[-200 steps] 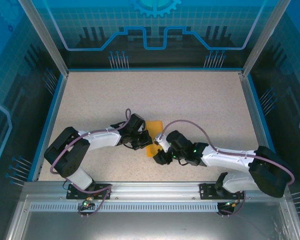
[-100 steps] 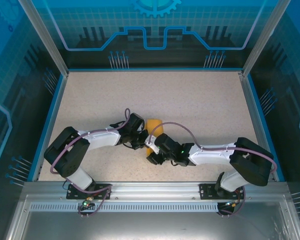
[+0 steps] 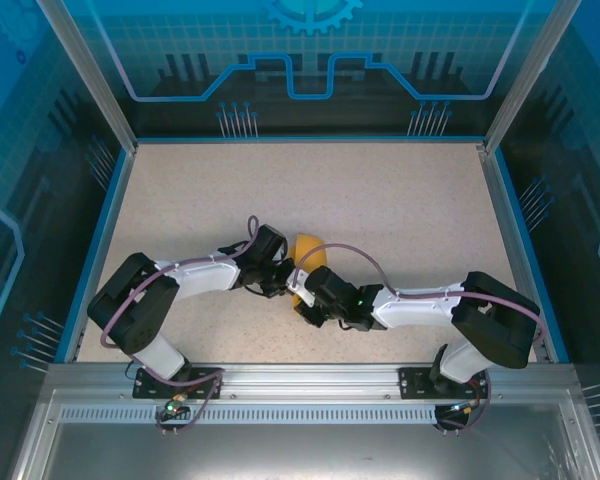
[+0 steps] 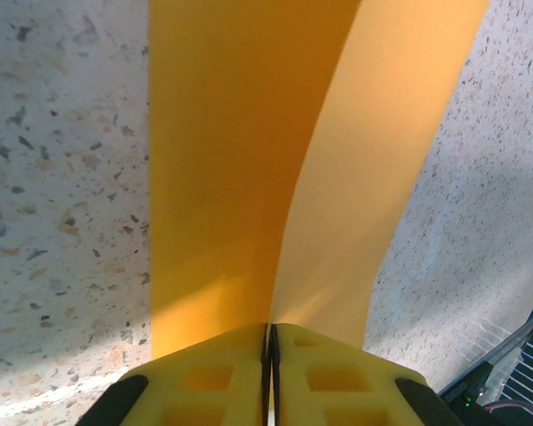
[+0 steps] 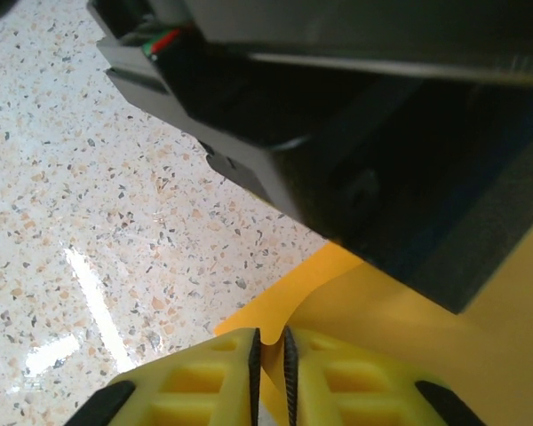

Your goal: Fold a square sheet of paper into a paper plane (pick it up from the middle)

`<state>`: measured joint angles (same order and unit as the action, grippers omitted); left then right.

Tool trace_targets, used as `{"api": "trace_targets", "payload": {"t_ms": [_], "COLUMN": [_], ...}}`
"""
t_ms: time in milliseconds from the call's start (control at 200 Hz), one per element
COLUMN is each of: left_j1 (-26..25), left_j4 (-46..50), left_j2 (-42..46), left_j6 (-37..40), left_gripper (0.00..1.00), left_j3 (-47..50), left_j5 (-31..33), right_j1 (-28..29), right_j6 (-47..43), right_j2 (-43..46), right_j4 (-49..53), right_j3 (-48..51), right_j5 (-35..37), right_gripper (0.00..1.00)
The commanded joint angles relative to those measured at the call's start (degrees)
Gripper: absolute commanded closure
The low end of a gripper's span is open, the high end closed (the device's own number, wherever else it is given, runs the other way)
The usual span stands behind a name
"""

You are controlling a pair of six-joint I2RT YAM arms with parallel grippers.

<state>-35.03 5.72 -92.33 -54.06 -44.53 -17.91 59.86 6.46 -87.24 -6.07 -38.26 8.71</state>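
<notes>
Paper point(image 3: 305, 248) is being handled from both sides, mid-frame.
The left gripper point(image 4: 269, 342) is clamping it, bowed; the right gripper point(image 5: 268, 344) is closing on its edge.

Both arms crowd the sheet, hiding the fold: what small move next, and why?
Probably draw the right gripper gently away from the left gripper to take out the slack. The left pinches the square sheet of paper, which bows in two panels; the right's jaws are still closing on its edge.
</notes>
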Motion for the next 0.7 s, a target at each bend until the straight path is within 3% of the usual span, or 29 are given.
{"api": "trace_targets", "payload": {"t_ms": [0, 150, 280, 420, 695], "left_j1": [0.36, 0.48, 0.44, 0.57, 0.61], "left_j4": [0.22, 0.26, 0.87, 1.93, 10.15], "left_j2": [-0.37, -0.4, -0.22, 0.14, 3.09], "left_j6": [-0.2, 0.05, 0.47, 1.35, 6.11], "left_gripper": [0.88, 0.85, 0.76, 0.75, 0.49], "left_j3": [-0.1, -0.13, -0.47, -1.19, -4.43], "left_j5": [-1.51, -1.51, -1.43, -1.17, 3.25], "right_j1": [-1.03, -2.33, -4.13, -5.57, -9.15], "right_j6": [0.3, 0.19, -0.04, -0.82, -2.82], "right_j2": [1.04, 1.44, 2.38, 2.76, 2.26], "right_j4": [-0.26, -0.18, 0.64, 1.87, 4.9], "right_j3": [-1.46, -1.55, -1.77, -2.16, -4.16], "right_j5": [-1.21, -3.22, -5.71, -7.88, -13.27], "right_gripper": [0.88, 0.95, 1.0, 1.0, 1.0]}}
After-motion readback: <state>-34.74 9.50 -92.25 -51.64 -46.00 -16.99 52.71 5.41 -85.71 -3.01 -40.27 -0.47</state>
